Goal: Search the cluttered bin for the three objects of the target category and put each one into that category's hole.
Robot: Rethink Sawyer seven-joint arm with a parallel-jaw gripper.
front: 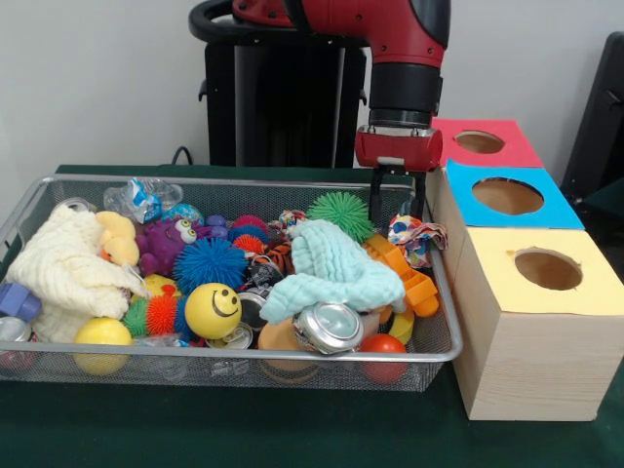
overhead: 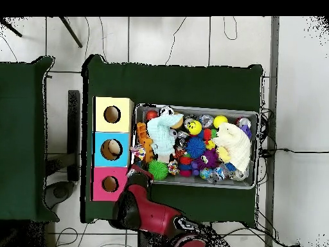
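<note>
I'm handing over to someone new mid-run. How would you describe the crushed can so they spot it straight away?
Start at the wire mesh bin on the green table, and go to its front rim, right of middle. The crushed silver metal can lies there on its side, just below the pale mint cloth and left of a small orange-red ball. It is the shiny metal piece among soft, bright toys.

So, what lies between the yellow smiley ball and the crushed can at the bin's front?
In the front view, a second can top lies between the smiley ball and the crushed can.
</note>
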